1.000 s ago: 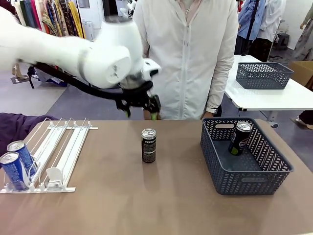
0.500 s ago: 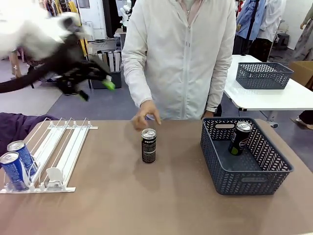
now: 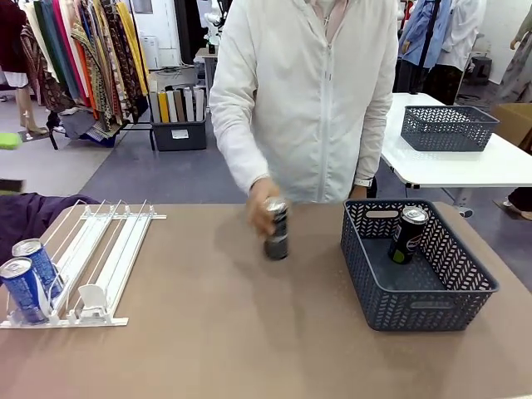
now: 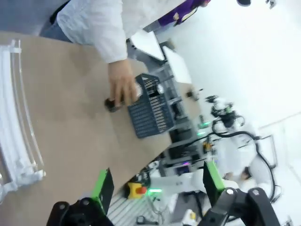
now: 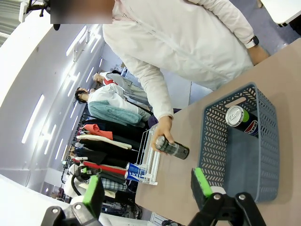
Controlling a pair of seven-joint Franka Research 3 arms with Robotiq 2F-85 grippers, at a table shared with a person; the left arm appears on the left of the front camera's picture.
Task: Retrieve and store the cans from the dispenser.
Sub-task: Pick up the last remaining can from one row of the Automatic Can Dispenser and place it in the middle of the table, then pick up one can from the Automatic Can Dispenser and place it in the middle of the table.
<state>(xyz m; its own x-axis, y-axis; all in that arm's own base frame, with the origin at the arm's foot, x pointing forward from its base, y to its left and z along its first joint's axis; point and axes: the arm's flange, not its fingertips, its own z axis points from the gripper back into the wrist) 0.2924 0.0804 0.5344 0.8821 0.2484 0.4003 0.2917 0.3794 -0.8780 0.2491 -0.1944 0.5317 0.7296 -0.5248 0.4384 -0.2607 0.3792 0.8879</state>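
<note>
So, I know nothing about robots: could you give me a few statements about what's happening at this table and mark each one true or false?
1. The person's hand is holding a dark can. True.
2. The grey basket holds three cans. False: a single Pepsi can leans inside it.
3. Two blue cans sit in the white dispenser. True.
4. The robot's left hand is clamped on a can. False: its jaws stand wide open with nothing between them.
</note>
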